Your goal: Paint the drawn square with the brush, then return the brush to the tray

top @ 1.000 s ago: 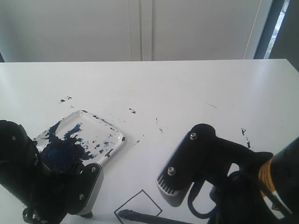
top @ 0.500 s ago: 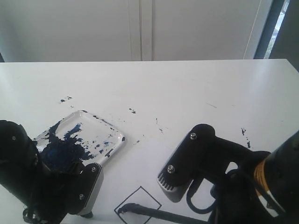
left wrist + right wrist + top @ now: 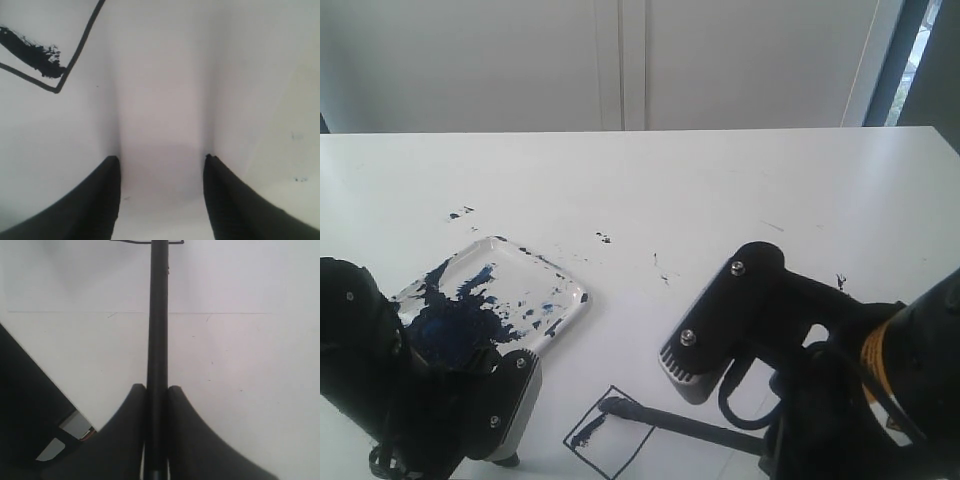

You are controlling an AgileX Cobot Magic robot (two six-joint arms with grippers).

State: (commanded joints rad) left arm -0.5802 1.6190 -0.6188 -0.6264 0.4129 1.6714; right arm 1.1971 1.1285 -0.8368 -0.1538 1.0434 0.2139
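A white surface (image 3: 720, 190) seen from an outside camera, with two black robot arms low in the picture. The right gripper (image 3: 157, 390) is clenched on the brush (image 3: 680, 422), a long thin black stick whose handle is pinched between the two fingers. The brush lies low across the surface, and its dark tip rests at the square's corner nearest the far edge. The drawn square (image 3: 610, 435), a thin black outline, lies well away from the far edge of the surface, a little left of the middle. It is mostly white inside, with one short dark blue smear near its left corner. The left gripper (image 3: 161, 160) is released, its fingers spread with nothing between them, hovering just beside the square. The tray (image 3: 545, 270), clear and blotched with dark blue paint, sits toward the left edge, apart from the square. A few tiny paint specks (image 3: 603, 238) dot the surface beyond it.
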